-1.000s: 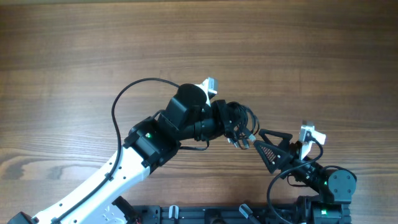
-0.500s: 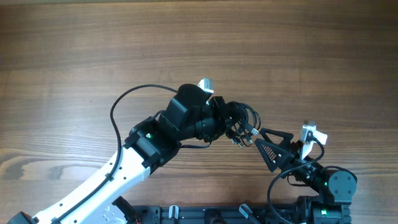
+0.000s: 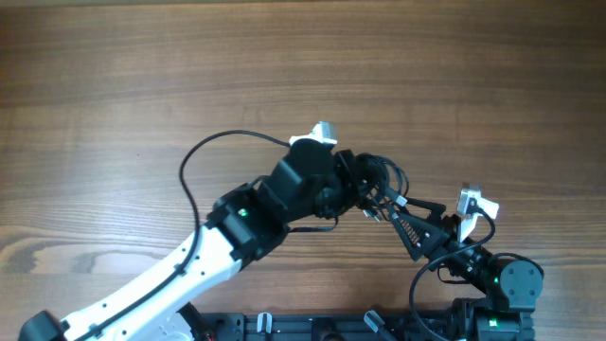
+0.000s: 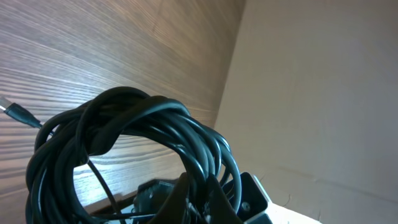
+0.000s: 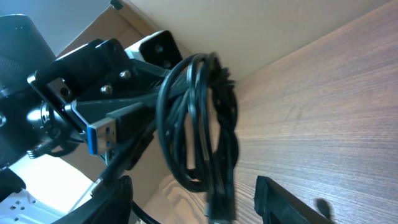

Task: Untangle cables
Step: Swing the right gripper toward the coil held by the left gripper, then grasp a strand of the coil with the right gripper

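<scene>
Looping cables (image 4: pixel 130 134) in left claw (image 3: pixel 365 192)

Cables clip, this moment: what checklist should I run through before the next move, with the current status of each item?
1. Left hand shut on cable bundle: ok.
2. Right hand open: ok.
3. Bundle sits between right hand's fingers: ok.
4. One strand separated for pulling: not ok, loops are bunched.
5. Blue USB plug free of loops: cannot tell.
</scene>
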Available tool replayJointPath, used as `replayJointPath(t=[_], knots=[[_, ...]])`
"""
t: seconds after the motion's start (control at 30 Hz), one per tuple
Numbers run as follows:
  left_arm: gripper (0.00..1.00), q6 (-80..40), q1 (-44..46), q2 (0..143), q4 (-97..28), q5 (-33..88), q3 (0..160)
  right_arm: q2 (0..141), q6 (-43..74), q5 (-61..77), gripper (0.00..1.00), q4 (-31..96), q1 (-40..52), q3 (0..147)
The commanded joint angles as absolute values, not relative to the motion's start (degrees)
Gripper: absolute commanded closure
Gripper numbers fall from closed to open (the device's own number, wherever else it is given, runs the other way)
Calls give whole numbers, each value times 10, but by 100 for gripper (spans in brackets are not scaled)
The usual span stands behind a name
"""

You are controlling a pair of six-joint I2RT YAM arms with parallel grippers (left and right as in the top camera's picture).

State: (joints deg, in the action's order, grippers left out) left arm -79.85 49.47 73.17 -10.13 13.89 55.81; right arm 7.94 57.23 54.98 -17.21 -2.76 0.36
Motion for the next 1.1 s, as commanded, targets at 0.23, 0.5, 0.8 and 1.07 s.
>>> replayJointPath(t=[0.23,0.5,0.8,1.07], knots=[[96,-849,503,766,-79,128,560,82,584,496,83,-180,-24,3],[96,-849,490,766,-27,130,560,100,503,486,84,-215,-24,4],[96,-844,387,764,-31,196,560,277,395,474,30,-219,-25,104],[96,-843,322,764,-65,238,560,535,313,585,0,-202,-25,248]])
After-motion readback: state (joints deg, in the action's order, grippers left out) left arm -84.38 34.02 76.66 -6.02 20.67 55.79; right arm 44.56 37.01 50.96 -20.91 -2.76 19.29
